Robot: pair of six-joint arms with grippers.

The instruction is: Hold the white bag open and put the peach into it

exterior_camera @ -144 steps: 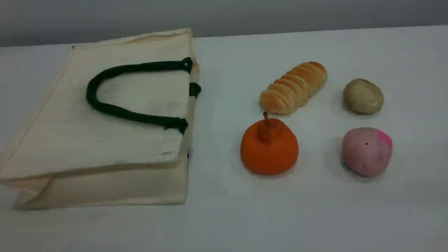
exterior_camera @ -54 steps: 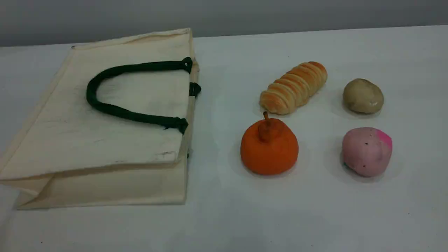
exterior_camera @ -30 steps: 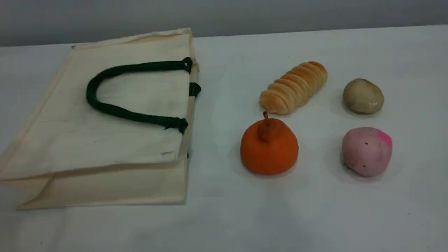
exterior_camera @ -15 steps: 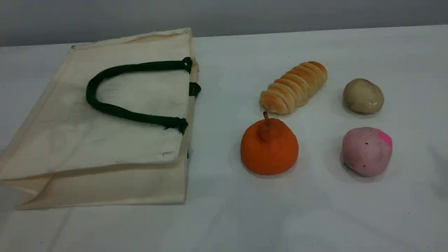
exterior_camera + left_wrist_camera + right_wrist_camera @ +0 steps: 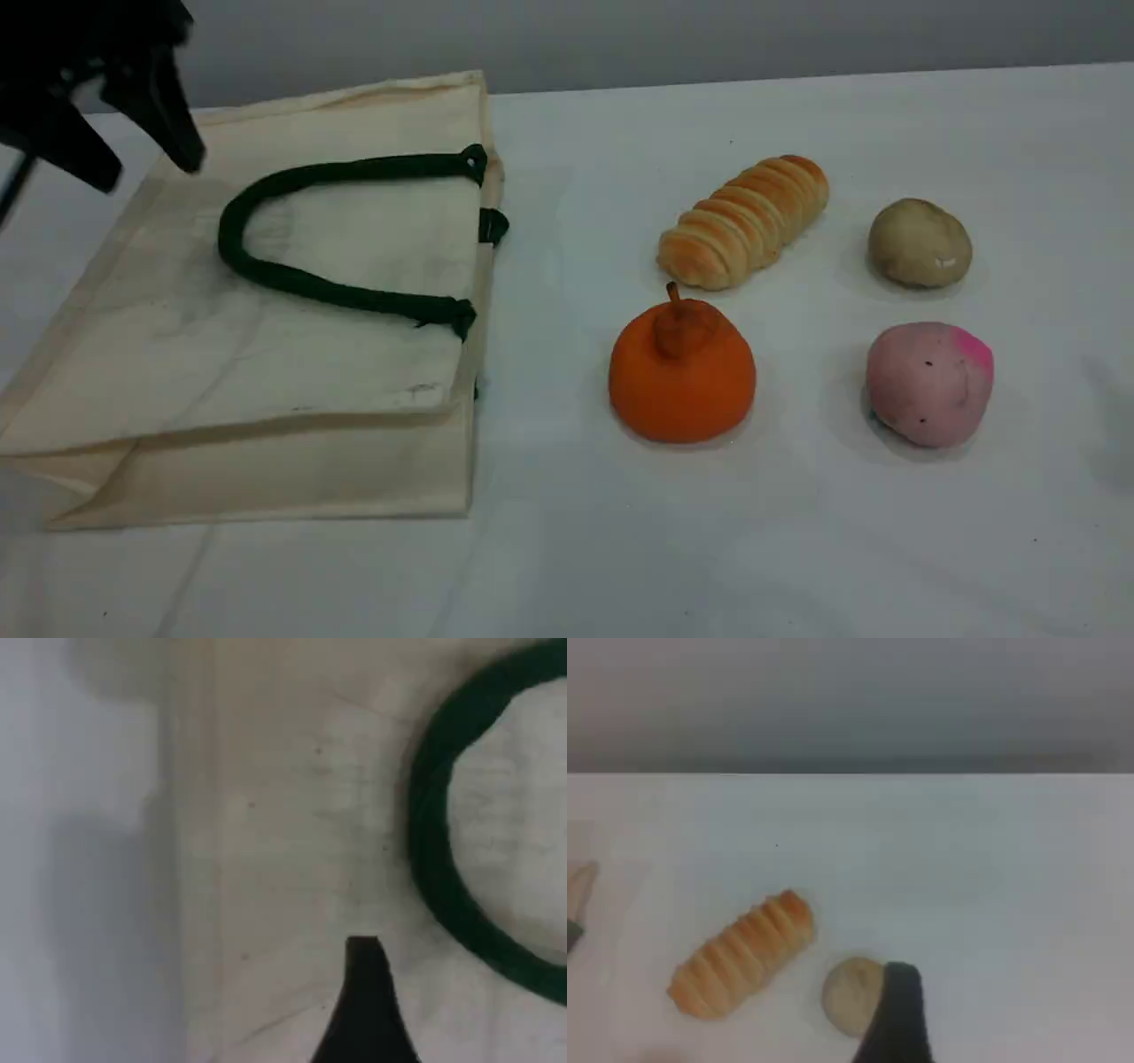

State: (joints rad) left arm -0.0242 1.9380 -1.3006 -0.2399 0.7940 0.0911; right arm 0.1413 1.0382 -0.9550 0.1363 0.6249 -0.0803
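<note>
1. Cream-white canvas tote bag [image 5: 266,354]: flat on its side at 9 o'clock on white table [image 5: 797,549], mouth edge toward 3 o'clock, top panel down on lower panel, side gusset folded in along 6 o'clock edge
2. Dark green rope handle [image 5: 292,282]: lying on bag's top panel, loop bowed toward 9 o'clock, both ends fixed at mouth edge
3. Pale pink rounded peach [image 5: 928,385] with magenta patch and dark specks: resting on table at 4 o'clock of scene view, well apart from bag
4. Orange stemmed round fruit [image 5: 682,385]: between bag and peach, at 9 o'clock of peach, stem up
5. Ridged golden-brown bread roll [image 5: 744,221]: at 12 to 1 o'clock of orange fruit, long axis 8 to 2 o'clock, near stem, contact not clear
6. Beige-brown potato-like lump [image 5: 919,242]: at 12 o'clock of peach, apart from it
7. Left gripper [image 5: 149,173]: black, at 10 o'clock corner of scene view, over bag's far corner, fingers spread wide; in wrist view one fingertip over bag fabric, handle loop at 2 o'clock of it, apart
8. Right gripper [image 5: 899,1019]: seen only in own wrist view, one dark fingertip at 6 o'clock edge, overlapping the lump, bread roll at 9 o'clock of lump; fingers apart
</note>
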